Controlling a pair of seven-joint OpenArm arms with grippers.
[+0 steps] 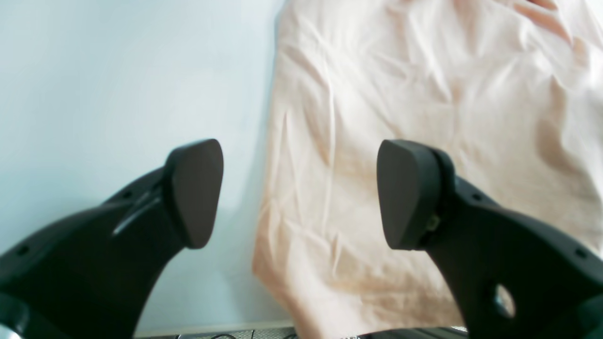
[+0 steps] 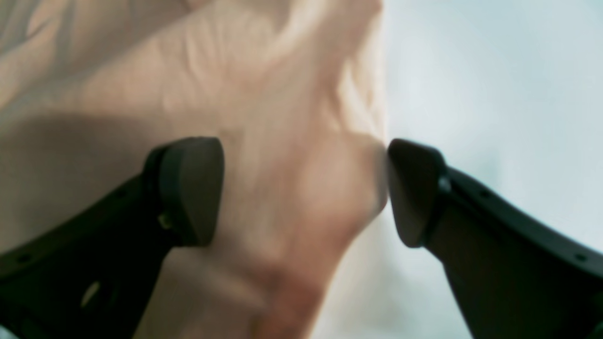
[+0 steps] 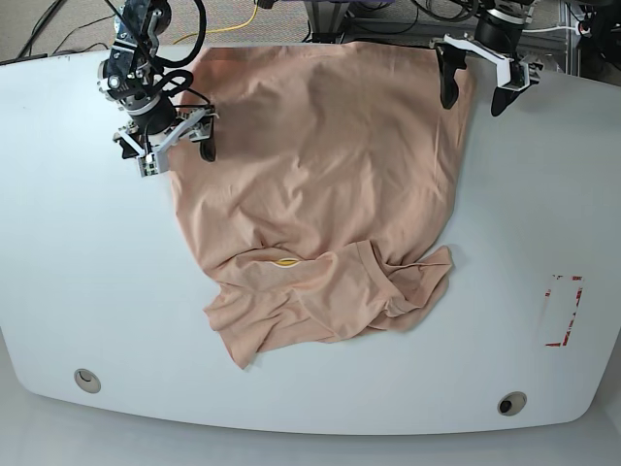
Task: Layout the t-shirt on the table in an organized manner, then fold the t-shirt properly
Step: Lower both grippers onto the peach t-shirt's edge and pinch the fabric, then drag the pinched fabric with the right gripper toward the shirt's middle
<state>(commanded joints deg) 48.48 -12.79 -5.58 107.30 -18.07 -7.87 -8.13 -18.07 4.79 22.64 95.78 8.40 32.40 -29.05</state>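
Crumpled t-shirt point(image 3: 320, 184) lengthwise across table point(image 3: 78, 282), sleeves nearest, hem farthest.

Base view: looked steeply down from overhead on the whole table point(image 3: 58, 291). Left and right wrist views: each rode close above the surface, peering out between its own fingers. All three shared the t-shirt point(image 3: 320, 175) edges.

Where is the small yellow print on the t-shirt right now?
In the base view, the yellow print sits near the t-shirt's middle, just above the bunched folded-over part.
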